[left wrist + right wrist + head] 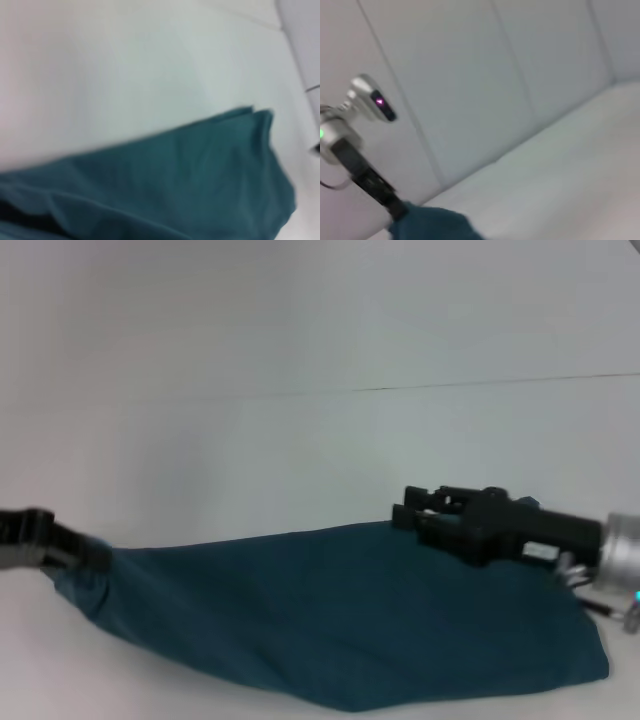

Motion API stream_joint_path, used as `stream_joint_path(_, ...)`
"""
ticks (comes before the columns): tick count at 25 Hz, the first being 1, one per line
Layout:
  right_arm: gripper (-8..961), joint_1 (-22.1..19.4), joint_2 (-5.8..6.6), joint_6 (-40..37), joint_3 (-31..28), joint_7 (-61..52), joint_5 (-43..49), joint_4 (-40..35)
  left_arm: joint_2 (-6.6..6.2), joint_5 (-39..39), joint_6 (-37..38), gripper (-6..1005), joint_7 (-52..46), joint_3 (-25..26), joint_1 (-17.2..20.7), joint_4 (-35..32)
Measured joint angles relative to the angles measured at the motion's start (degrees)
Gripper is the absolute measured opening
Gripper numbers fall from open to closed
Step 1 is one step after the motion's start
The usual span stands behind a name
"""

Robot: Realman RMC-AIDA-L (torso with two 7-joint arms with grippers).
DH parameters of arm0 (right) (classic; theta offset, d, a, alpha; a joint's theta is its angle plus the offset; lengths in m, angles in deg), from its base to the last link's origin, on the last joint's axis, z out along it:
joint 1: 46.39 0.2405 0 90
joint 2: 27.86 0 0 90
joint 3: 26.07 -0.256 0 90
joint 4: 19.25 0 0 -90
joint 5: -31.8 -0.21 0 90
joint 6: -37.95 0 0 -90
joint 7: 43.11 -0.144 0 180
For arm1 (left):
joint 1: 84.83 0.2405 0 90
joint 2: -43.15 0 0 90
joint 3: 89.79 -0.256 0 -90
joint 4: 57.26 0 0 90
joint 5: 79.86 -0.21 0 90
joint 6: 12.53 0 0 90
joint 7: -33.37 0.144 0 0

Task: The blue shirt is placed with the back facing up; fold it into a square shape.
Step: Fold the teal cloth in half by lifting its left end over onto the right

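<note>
The blue shirt [340, 620] lies across the white table as a wide, plain teal shape with no lettering showing. Its upper edge runs from my left gripper [62, 548] at the far left corner to my right gripper [402, 514] at the upper right. The left gripper looks shut on that edge; the right one is still open. In the left wrist view the blue shirt [190, 175] fills the lower part, and my own fingers are out of sight. The right wrist view shows the left arm [365, 175] far off, its tip buried in a bunch of the blue shirt [432, 224].
The white table [320, 450] stretches behind the shirt to a pale back wall [300, 310]. A seam line [500, 383] marks where table and wall meet. A strip of bare table [120, 690] lies in front of the shirt at the left.
</note>
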Motion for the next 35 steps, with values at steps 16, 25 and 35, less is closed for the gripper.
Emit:
stream_joint_path(16,49,11.5,-0.75,25.99,-2.81,39.51,-8.9,33.13,-2.83,10.74,0.45,71,-3.34,1.7,-8.82,4.61)
stream_joint_path(25,-1,19.63,-0.98,33.36,-3.15,42.33,-1.97,41.44,-2.98,10.95,1.11,70,-3.73,1.46,-9.52,4.69)
stream_joint_path(35,-2,13.2,0.23,27.79,-11.32,34.58,-1.48,34.37,-2.52,11.71,2.29,70,-2.97,1.3,-9.15,4.69)
